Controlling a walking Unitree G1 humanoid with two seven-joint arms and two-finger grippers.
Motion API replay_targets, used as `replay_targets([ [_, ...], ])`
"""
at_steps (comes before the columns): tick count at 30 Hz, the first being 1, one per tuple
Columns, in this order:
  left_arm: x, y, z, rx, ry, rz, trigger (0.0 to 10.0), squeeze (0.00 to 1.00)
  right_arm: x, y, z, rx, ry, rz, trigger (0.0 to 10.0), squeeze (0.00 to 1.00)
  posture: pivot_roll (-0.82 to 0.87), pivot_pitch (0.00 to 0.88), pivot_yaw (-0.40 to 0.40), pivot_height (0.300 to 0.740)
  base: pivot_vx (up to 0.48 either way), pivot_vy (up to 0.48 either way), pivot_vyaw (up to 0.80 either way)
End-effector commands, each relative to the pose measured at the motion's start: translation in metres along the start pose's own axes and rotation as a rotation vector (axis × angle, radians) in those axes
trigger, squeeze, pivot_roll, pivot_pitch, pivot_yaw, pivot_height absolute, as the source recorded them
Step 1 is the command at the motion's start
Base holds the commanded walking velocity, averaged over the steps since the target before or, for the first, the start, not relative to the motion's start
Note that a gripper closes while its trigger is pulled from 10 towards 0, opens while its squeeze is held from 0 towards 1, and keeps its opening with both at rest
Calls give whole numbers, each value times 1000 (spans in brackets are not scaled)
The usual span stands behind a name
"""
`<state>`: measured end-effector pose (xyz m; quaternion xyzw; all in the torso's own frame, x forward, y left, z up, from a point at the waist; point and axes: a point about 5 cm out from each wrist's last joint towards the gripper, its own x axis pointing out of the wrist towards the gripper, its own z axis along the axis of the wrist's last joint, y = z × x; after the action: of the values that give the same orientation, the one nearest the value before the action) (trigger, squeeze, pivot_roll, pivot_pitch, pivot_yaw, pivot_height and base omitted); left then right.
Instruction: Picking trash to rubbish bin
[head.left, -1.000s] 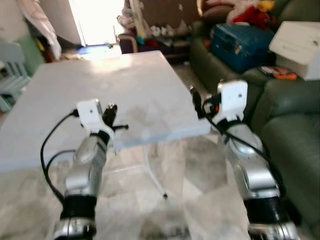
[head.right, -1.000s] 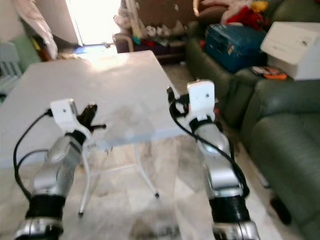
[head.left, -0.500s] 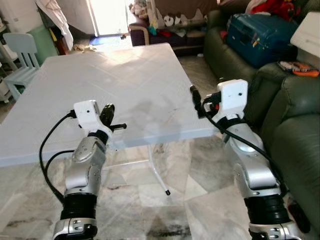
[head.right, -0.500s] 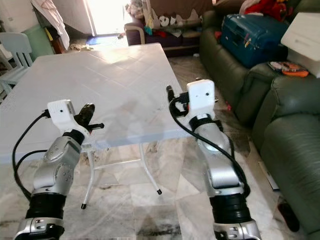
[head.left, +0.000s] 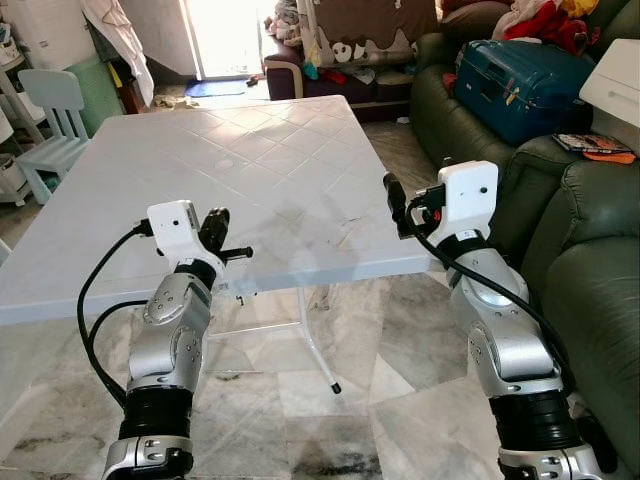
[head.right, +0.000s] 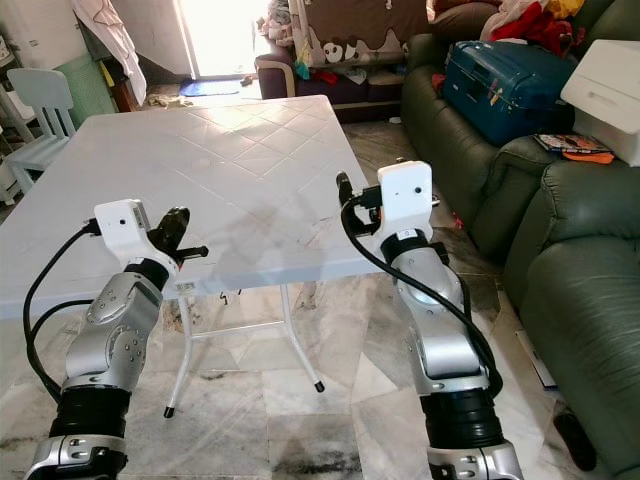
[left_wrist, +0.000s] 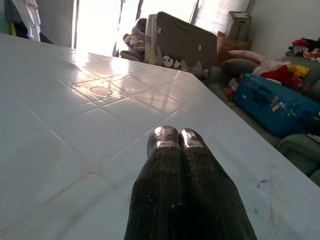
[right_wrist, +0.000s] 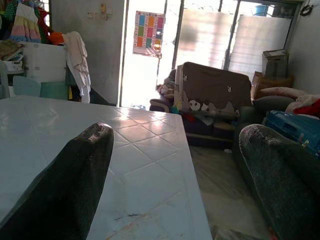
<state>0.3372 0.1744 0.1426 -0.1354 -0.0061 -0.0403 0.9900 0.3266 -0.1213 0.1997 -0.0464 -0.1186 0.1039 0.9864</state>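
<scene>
A white tiled-pattern table (head.left: 270, 160) stands right in front of me, its top bare. My left gripper (head.left: 214, 224) is held just over the table's near edge, its two black fingers (left_wrist: 162, 150) pressed together, shut on nothing. At the table's near right corner my right gripper (head.left: 391, 196) is raised to about the same height. It is open, with a wide gap between its fingers (right_wrist: 80, 170).
A dark green sofa (head.left: 590, 230) runs along the right, with a blue suitcase (head.left: 520, 75) and a white box (head.left: 615, 80) on it. Behind the table are a cluttered brown sofa (head.left: 350, 40) and, at far left, a pale blue child's chair (head.left: 55, 110). Marble floor (head.left: 340, 400) lies below.
The camera has shifted and the blurred picture has turned sharp, so the room reads a little differently. Both arms keep the same pose and the grippers' states are unchanged.
</scene>
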Motion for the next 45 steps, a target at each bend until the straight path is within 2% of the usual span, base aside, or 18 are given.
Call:
replay_targets([
  [1, 3, 1, 3, 2, -1, 4, 10000, 0, 1, -2, 3, -1, -4, -5, 10000, 0, -65, 0, 2, 740, 0, 0, -800],
  [22, 9, 7, 9, 23, -8, 13, 10000, 0, 2, -3, 3, -12, -1, -11, 10000, 0, -66, 0, 6, 740, 0, 0, -800],
  [45, 13, 6, 8, 32, 1, -1, 10000, 0, 0, -4, 5, -22, -10, -17, 10000, 0, -73, 0, 8, 740, 22, 0, -800],
])
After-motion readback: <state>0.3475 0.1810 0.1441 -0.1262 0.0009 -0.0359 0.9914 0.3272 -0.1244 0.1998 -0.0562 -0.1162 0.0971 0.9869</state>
